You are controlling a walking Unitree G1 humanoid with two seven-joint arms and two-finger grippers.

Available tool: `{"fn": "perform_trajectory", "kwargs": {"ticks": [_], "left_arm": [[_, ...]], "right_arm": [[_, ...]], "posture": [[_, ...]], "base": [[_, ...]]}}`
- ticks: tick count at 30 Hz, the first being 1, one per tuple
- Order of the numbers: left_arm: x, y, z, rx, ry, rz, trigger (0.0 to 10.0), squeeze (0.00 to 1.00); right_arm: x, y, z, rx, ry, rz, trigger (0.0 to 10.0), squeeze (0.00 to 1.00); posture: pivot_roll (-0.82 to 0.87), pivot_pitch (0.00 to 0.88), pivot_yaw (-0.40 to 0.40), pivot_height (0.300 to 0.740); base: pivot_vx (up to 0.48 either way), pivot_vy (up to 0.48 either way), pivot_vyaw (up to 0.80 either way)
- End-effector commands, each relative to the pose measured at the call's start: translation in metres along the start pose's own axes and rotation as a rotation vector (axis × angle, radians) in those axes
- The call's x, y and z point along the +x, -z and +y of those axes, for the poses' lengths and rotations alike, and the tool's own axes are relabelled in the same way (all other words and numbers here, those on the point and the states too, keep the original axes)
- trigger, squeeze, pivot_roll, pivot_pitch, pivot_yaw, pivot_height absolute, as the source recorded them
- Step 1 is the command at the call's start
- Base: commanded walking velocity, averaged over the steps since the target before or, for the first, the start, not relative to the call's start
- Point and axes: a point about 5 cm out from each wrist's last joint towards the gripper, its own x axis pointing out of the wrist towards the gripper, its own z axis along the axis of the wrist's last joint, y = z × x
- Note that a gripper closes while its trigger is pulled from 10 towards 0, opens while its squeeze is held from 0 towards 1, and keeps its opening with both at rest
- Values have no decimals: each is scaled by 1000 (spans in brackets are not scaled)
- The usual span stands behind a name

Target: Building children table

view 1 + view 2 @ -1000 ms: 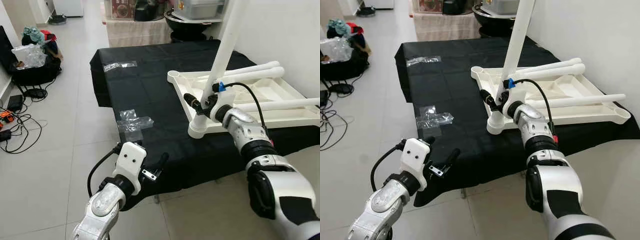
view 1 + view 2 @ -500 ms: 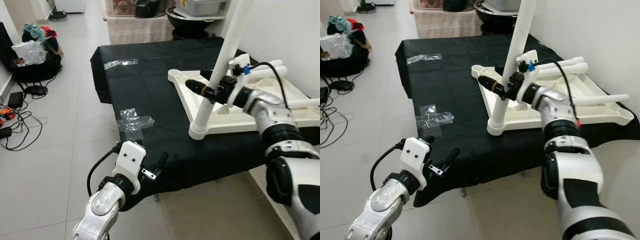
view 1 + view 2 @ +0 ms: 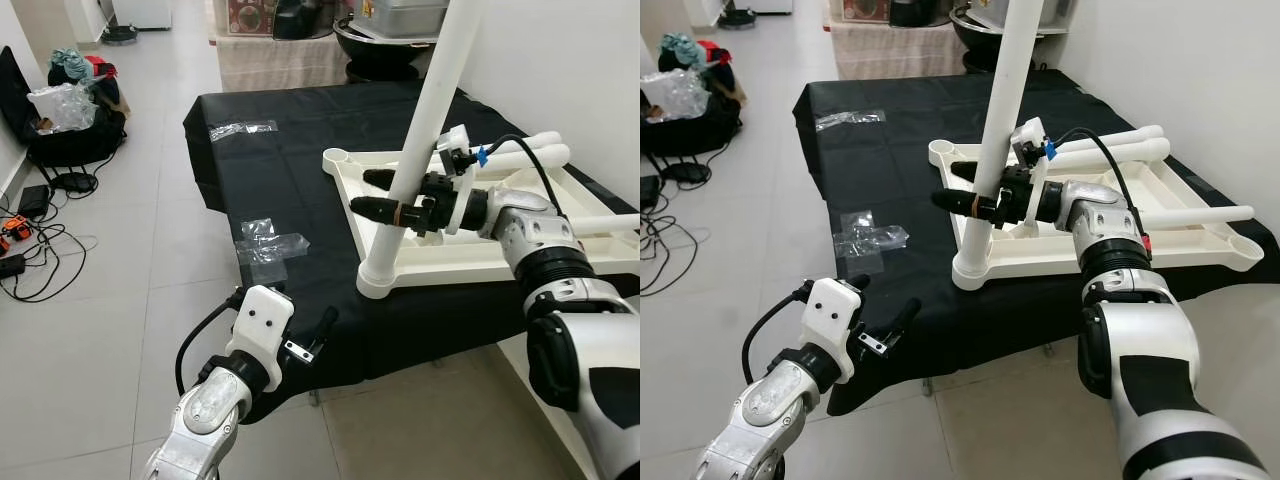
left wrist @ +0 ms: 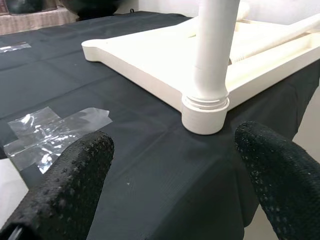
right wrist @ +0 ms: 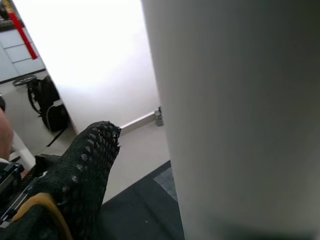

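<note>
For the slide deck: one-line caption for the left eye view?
Right gripper open around the upright white plastic table leg socketed in the upturned white tabletop; left gripper idle.

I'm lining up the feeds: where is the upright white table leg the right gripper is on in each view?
Left eye view: upright leg right of centre, right gripper open around it.
Right eye view: leg at centre.
Left wrist view: leg's lower end at upper centre.
Right wrist view: leg fills the right, very close.
Shared landmark: the round corner socket of the upside-down white tabletop where the leg seats, also seen in the left wrist view.
</note>
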Motion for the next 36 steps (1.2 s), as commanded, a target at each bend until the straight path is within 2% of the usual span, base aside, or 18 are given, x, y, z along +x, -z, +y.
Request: {"fn": "perform_trajectory", "kwargs": {"ticks": [1,2,3,5,6,18,20,21,22,23,25,26,27,28,29,30,35,36], "left_arm": [[-1,0,-2,11,9,1,10000,0],[0,0,-2,10,10,1,10000,0],[0,0,-2,9,9,1,10000,0],[0,0,-2,9,9,1,10000,0],[-1,0,-2,8,8,1,10000,0],[-1,2,-2,8,1,7,10000,0],[-1,2,-1,8,0,7,10000,0],[-1,3,-1,8,1,8,10000,0],[-1,3,-1,8,1,8,10000,0],[-1,3,-2,8,4,8,10000,0],[-1,3,-2,8,4,8,10000,0],[0,3,-2,6,6,6,10000,0],[0,3,-2,6,6,6,10000,0],[1,2,-3,6,8,5,10000,0],[1,2,-3,6,8,5,10000,0],[1,2,-3,6,10,3,10000,0],[1,2,-3,6,10,2,10000,0],[2,2,-3,6,10,2,10000,0]], "right_arm": [[8,1,4,-3,-59,26,9725,0],[9,2,4,-4,-62,30,9725,0],[10,2,3,-9,-47,33,7294,0],[10,2,3,-9,-47,33,7294,0],[11,3,2,-8,-25,34,0,0],[17,8,-4,-65,140,18,0,0],[20,7,-9,-87,276,6,0,0],[23,5,-16,-89,440,-22,0,0],[23,5,-16,-89,440,-22,0,0],[23,2,-23,-88,632,-59,0,0],[23,2,-23,-88,632,-59,0,0],[16,2,-32,-45,877,-90,0,0],[16,2,-32,-45,877,-90,0,0],[8,6,-37,13,1065,-113,0,0],[8,6,-37,13,1065,-113,0,0],[-1,11,-40,28,1226,-113,0,0],[-6,15,-41,31,1315,-109,0,0],[-11,21,-40,47,1426,-110,0,0]], "posture": [[52,18,-99,740],[52,19,-99,740],[52,19,-99,740],[52,19,-99,740],[52,19,-99,740],[53,23,-99,740],[44,23,-93,740],[42,22,-89,740],[42,22,-89,740],[43,23,-87,740],[43,23,-87,740],[43,21,-87,740],[43,21,-87,740],[40,19,-88,740],[40,19,-88,740],[39,18,-88,740],[39,18,-88,740],[37,26,-88,740]], "base": [[0,0,0],[0,0,0],[0,0,0],[0,0,0],[0,0,0],[0,0,0],[0,0,0],[0,0,0],[0,0,0],[0,0,0],[0,0,0],[0,0,0],[0,0,0],[0,0,0],[0,0,0],[0,0,0],[0,0,0],[0,0,0]]}}
